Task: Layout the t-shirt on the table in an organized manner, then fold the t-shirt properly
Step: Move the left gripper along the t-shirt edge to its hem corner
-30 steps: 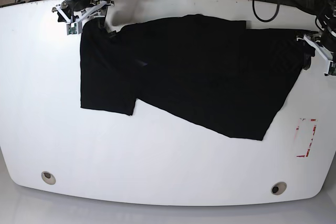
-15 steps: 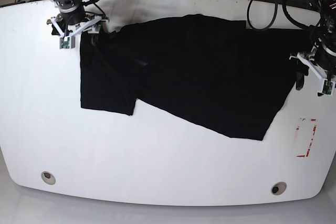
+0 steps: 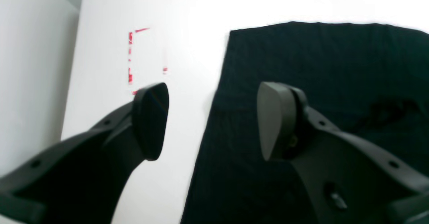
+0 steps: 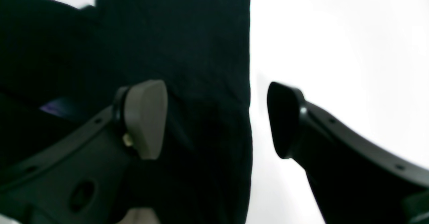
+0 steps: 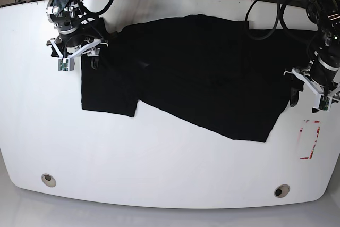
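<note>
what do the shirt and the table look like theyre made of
The shirt looks like soft, matte black knit fabric, probably cotton: it lies limp and flat, and the left wrist view shows a fine ribbed weave. The table looks like a hard, smooth, glossy white top, perhaps laminate or painted board: light glares off it in both wrist views. Its exact material cannot be told.

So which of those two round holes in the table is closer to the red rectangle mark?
The grommet hole at the table's near right corner in the base view; it sits just below the red rectangle mark. The other hole is far across, at the near left corner.
</note>
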Controlling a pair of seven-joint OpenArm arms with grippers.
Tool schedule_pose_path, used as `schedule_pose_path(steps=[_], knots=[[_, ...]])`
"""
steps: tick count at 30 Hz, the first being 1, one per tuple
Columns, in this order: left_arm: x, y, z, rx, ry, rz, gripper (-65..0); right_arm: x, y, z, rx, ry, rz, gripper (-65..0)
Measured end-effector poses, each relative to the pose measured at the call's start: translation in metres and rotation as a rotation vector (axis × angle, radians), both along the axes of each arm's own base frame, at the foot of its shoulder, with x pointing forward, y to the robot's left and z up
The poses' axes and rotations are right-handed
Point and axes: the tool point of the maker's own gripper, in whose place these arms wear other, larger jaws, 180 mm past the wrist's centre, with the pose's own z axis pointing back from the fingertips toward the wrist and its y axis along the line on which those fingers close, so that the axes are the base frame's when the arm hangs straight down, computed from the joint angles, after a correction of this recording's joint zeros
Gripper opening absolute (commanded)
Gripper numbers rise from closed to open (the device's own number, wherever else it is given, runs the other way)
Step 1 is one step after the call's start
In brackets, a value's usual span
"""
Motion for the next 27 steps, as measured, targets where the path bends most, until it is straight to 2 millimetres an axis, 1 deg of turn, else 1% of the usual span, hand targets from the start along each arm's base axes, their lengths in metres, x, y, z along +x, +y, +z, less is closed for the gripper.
schedule_pose_path(steps=[5, 8, 11, 17, 19, 23, 25, 27], knots=[[0.001, -0.004, 0.000, 0.000, 0.001, -0.011, -25.8, -0.002, -0.009, -0.016, 0.005, 0.047, -0.002, -20.3], [0.001, -0.003, -0.001, 0.000, 0.003, -0.009, -25.8, -0.003, -0.013, -0.021, 0.007, 0.060, -0.003, -20.3], [0.001, -0.001, -0.006, -0.010, 0.015, -0.006, -25.8, -0.005, -0.015, -0.026, 0.008, 0.074, -0.004, -20.3], [0.001, 0.008, -0.027, -0.036, 0.076, 0.024, -25.8, -0.011, -0.011, -0.041, 0.037, 0.108, -0.003, -20.3], [0.004, 0.011, -0.029, -0.044, 0.080, 0.035, -25.8, -0.013, -0.010, -0.044, 0.045, 0.112, -0.005, -20.3], [0.012, 0.014, -0.028, -0.065, 0.063, 0.042, -25.8, -0.011, -0.008, -0.044, 0.055, 0.106, -0.004, -20.3], [0.012, 0.015, -0.030, -0.071, 0.068, 0.045, -25.8, -0.010, -0.006, -0.044, 0.057, 0.105, -0.001, -20.3], [0.011, 0.017, -0.034, -0.075, 0.077, 0.050, -25.8, -0.009, 0.000, -0.045, 0.067, 0.104, 0.004, -20.5]])
